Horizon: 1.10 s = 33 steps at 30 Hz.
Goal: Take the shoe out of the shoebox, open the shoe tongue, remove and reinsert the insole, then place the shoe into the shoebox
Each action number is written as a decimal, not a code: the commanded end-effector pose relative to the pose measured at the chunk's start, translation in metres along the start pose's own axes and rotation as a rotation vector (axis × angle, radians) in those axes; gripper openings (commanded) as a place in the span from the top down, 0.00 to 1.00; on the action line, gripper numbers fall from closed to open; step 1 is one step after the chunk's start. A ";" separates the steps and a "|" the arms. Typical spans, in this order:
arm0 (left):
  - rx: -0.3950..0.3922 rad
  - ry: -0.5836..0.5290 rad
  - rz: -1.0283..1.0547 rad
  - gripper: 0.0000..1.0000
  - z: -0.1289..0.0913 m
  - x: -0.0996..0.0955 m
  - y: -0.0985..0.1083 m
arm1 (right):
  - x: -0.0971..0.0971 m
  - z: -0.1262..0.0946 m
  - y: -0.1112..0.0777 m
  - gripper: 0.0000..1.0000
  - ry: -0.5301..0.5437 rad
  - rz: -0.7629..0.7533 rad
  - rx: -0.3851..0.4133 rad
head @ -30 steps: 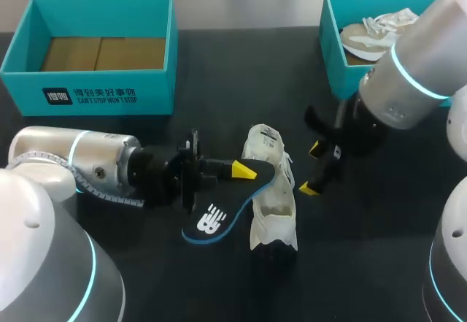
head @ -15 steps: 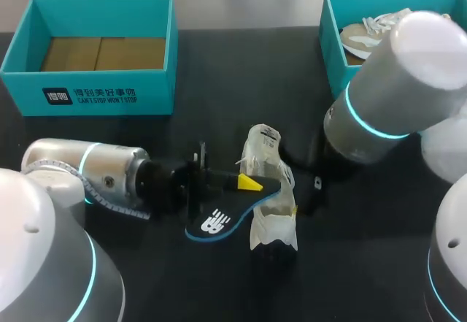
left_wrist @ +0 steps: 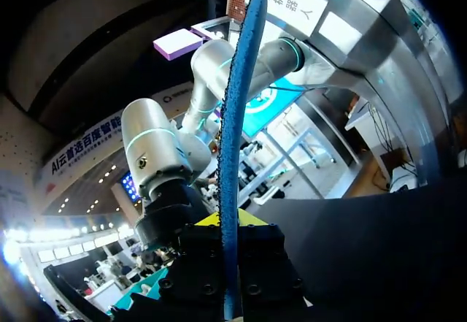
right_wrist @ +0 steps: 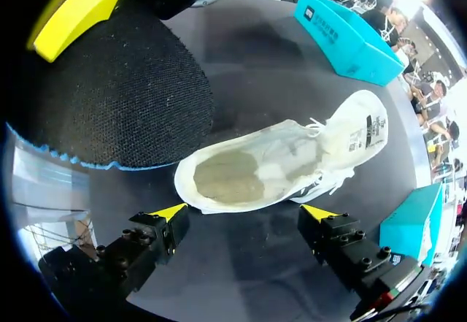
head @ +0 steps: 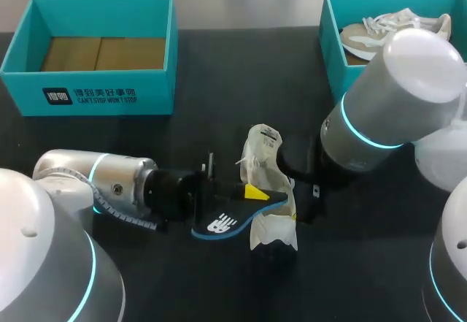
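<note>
Two fingers of the left gripper [left_wrist: 230, 227] are clamped on the dark, blue-edged insole [head: 219, 223], held just beside the white shoe [head: 271, 190] lying mid-table. Right gripper [right_wrist: 245, 212] now: fingers spread wide, shoe's heel just ahead of them. Teal shoebox [head: 332, 44] far right.

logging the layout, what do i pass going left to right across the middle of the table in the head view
left arm → insole → shoe → right arm
</note>
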State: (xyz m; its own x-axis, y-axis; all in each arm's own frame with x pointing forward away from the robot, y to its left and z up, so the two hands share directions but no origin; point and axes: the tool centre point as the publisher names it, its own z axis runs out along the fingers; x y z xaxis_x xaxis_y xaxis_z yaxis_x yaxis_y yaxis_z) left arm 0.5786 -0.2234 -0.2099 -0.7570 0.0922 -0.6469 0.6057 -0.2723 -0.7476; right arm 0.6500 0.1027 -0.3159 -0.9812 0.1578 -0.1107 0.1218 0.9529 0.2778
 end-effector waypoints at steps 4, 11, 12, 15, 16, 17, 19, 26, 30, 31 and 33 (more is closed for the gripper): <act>0.006 -0.006 -0.030 1.00 -0.003 0.012 0.019 | 0.004 0.022 0.002 0.00 0.026 -0.059 -0.017; 0.029 -0.022 -0.035 1.00 -0.005 0.014 0.025 | -0.003 0.029 -0.011 0.00 0.025 -0.048 -0.076; 0.031 -0.022 -0.035 1.00 -0.005 0.014 0.026 | -0.004 0.029 -0.013 0.00 0.025 -0.048 -0.081; 0.026 -0.042 -0.042 1.00 -0.005 0.014 0.029 | -0.006 0.030 -0.017 0.00 0.028 -0.057 -0.110; 0.025 -0.043 -0.042 1.00 -0.005 0.014 0.030 | -0.007 0.030 -0.018 0.00 0.029 -0.058 -0.110; 0.021 -0.048 -0.044 1.00 -0.005 0.015 0.030 | -0.007 0.030 -0.018 0.00 0.026 -0.060 -0.113; 0.020 -0.051 -0.046 1.00 -0.005 0.015 0.031 | -0.008 0.029 -0.019 0.00 0.024 -0.071 -0.120; 0.018 -0.060 -0.062 1.00 -0.003 0.017 0.034 | -0.010 0.029 -0.019 0.00 0.055 -0.121 -0.144; 0.015 -0.060 -0.064 1.00 -0.001 0.018 0.036 | -0.013 0.027 -0.021 0.00 0.069 -0.135 -0.128; 0.018 -0.061 -0.064 1.00 0.000 0.018 0.036 | -0.013 0.026 -0.021 0.00 0.069 -0.143 -0.125; 0.018 -0.062 -0.062 1.00 0.001 0.017 0.036 | -0.014 0.024 -0.022 0.00 0.073 -0.148 -0.124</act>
State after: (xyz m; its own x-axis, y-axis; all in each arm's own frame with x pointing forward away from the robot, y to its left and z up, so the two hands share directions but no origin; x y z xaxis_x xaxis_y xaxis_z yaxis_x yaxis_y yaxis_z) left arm 0.5869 -0.2285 -0.2463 -0.8076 0.0528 -0.5874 0.5516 -0.2845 -0.7841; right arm 0.6645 0.0879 -0.3485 -0.9955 -0.0028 -0.0946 -0.0389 0.9229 0.3830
